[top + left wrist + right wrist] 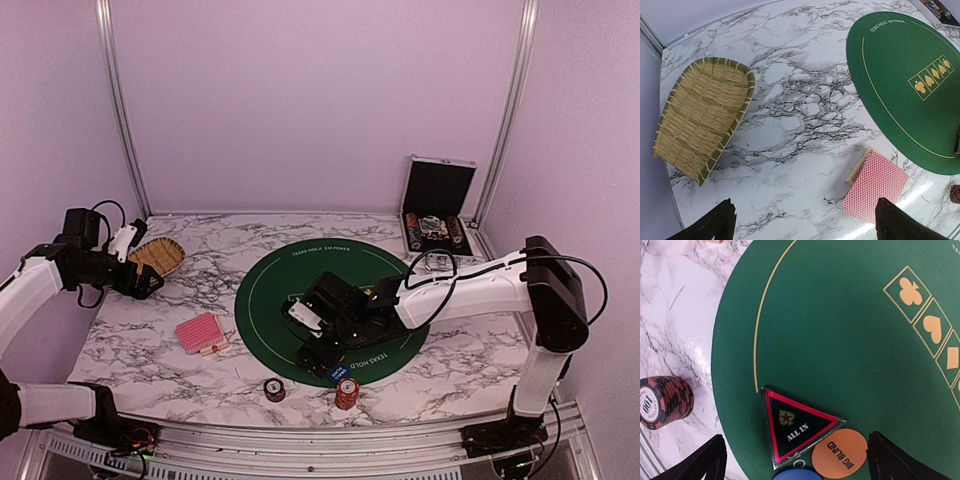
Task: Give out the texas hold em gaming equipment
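Marble table [450,370]: two chip stacks [275,389] [347,392], one card deck [200,333]

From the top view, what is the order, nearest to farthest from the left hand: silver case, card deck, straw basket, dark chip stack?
1. Straw basket, just beside the left hand.
2. Card deck, on the marble, toward the near edge.
3. Dark chip stack, at the near edge.
4. Silver case, far right corner.

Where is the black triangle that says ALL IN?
In the right wrist view, the black triangle lies at the bottom, on the green mat near its left edge, beside the orange BIG BLIND disc.
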Motion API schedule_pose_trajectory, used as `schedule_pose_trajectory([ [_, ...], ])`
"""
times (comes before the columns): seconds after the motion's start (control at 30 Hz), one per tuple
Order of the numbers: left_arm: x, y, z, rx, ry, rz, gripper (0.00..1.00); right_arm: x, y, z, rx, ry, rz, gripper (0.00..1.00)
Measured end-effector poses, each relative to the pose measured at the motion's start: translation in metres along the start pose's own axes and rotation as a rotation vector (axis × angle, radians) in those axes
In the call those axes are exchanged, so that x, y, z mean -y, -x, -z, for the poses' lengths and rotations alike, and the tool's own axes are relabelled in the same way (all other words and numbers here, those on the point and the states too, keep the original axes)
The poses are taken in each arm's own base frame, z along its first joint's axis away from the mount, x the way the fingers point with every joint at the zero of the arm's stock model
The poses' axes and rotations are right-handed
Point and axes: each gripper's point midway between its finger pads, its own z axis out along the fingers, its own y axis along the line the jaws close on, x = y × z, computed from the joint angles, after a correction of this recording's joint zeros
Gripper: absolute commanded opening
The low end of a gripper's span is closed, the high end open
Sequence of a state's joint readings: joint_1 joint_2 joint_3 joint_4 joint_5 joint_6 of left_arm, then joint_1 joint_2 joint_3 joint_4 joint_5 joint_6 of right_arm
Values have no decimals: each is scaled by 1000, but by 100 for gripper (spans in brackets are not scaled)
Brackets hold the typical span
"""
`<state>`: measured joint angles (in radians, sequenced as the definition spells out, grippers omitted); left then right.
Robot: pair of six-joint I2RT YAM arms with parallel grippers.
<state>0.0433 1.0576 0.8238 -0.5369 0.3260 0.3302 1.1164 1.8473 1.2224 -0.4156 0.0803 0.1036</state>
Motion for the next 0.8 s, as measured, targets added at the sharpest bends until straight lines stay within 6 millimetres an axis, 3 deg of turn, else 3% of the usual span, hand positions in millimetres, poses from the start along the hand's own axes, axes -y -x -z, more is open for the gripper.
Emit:
schedule_pose_trajectory([
  [0.47,2,6,5,10,-14,-6,99,-9,-14,1,-62,-11,17,65],
  [0.8,4,10,6,20,-19,-8,99,-10,-19,-8,-88,-14,13,63],
])
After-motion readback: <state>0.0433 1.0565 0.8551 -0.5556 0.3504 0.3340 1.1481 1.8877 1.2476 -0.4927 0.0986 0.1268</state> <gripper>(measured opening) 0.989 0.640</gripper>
